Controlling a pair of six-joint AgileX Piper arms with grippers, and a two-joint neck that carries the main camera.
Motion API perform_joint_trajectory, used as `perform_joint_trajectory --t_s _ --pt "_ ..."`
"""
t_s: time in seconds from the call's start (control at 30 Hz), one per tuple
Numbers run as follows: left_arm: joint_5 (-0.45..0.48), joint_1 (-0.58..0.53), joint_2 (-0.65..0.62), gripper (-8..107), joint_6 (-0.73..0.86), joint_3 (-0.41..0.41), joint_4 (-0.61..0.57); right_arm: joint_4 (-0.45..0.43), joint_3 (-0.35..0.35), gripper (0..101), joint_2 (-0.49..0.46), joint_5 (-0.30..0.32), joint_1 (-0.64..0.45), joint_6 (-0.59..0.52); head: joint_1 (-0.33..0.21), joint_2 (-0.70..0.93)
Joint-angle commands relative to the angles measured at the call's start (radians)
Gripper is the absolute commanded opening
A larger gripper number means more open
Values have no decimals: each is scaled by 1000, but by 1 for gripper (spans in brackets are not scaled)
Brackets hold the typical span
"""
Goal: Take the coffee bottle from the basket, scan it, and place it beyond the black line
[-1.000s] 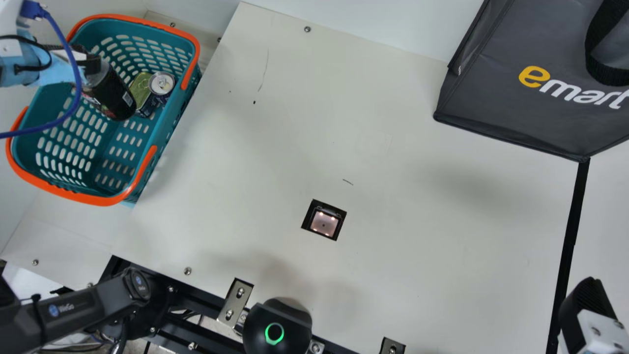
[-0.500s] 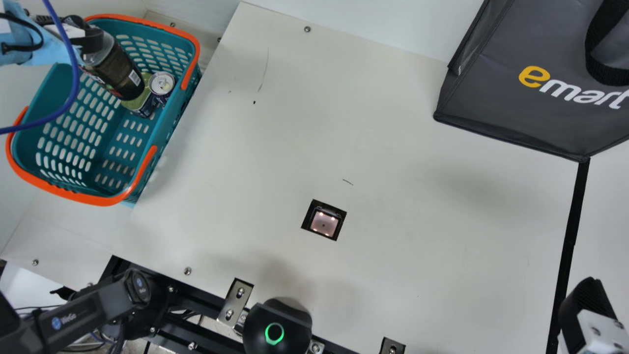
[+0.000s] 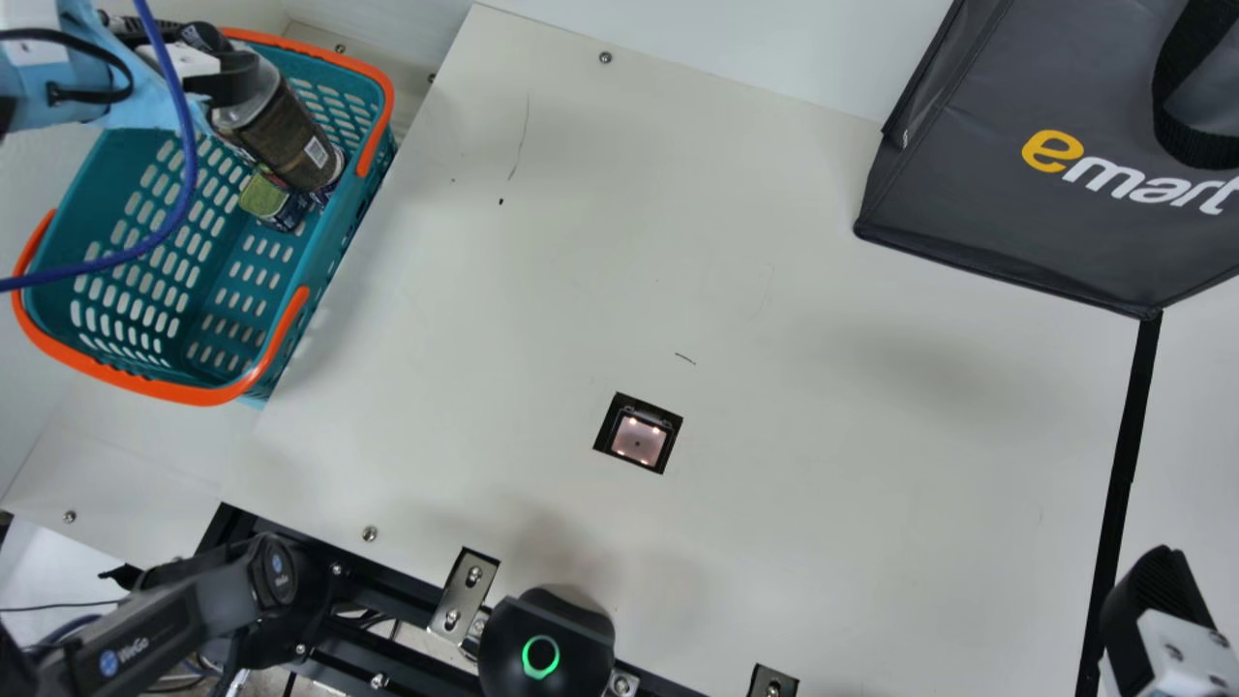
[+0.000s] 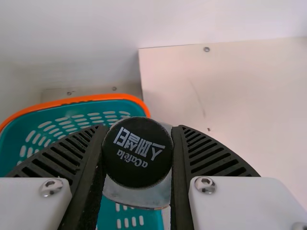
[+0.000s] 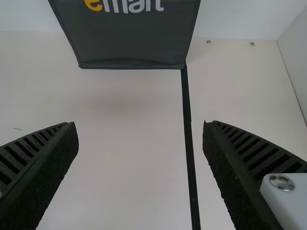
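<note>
The basket (image 3: 145,385) sits where it was, but over it the coffee bottle (image 3: 290,140) has swung towards the table-side rim, tilted, perhaps higher, though the overhead angle makes height hard to read. The left gripper (image 4: 139,143) is closed on its capped end; the right gripper (image 5: 140,125) stands wide and empty. Next should come clearing the rim towards the scanner (image 3: 639,440).
</note>
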Motion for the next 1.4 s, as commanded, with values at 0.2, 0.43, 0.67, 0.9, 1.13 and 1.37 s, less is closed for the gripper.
perform_joint_trajectory --t_s 0.2,0.43,0.67,0.9,1.13,1.37 --pt "-22 -95 -39 10 -34 37 16 0 0 91 0 0 0 0 -26 2" --pt "-47 -177 -70 10 -61 82 33 0 0 91 0 0 0 0 -26 2" --pt "-82 -274 -95 10 -94 131 56 0 0 91 0 0 0 0 -26 2" --pt "-119 -380 -109 10 -124 170 77 0 0 91 0 0 0 0 -26 2" --pt "-152 -480 -103 10 -154 189 102 0 0 91 0 0 0 0 -26 2" --pt "-183 -577 -87 10 -193 197 127 0 0 91 0 0 0 0 -26 2"
